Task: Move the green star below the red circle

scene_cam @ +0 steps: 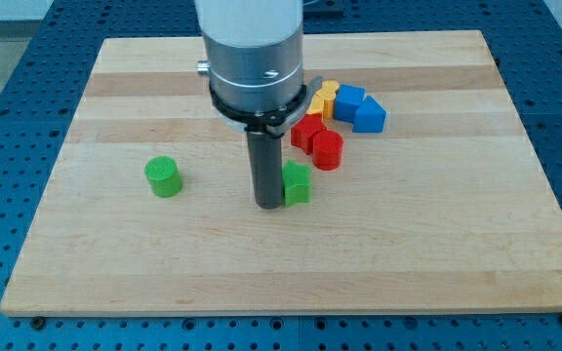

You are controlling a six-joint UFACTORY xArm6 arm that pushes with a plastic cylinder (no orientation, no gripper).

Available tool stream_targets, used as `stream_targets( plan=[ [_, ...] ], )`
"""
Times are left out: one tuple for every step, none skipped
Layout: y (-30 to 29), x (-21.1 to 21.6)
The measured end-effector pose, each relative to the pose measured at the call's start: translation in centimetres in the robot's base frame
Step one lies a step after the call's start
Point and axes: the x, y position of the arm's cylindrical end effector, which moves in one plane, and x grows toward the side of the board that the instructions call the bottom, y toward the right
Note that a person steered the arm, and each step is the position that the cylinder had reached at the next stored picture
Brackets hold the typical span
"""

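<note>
Green blocks two point(297, 183) point(163, 176); red two point(327, 149) point(306, 132); blue two point(348, 99) point(368, 116).

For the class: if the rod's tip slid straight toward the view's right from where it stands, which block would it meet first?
My tip would meet the green star first; it sits right beside it, seemingly touching already.

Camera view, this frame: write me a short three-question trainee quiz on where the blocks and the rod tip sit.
1. True or false: my tip is right beside the green star, on the view's left of it.
2. Which block stands alone toward the view's left? A) green circle B) red circle C) blue block
3. Fill in: the green star lies toward the view's ____ of the red circle.

Key: 1 true; 2 A; 3 bottom.
</note>
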Motion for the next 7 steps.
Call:
stream_targets(
  plan=[
    [-0.1,-0.9],
    [-2.6,-1.0],
    [-3.8,-2.2],
    [-3.8,-3.2],
    [-2.4,-3.2],
    [-0.3,-3.0],
    [2.0,-1.2]
  ],
)
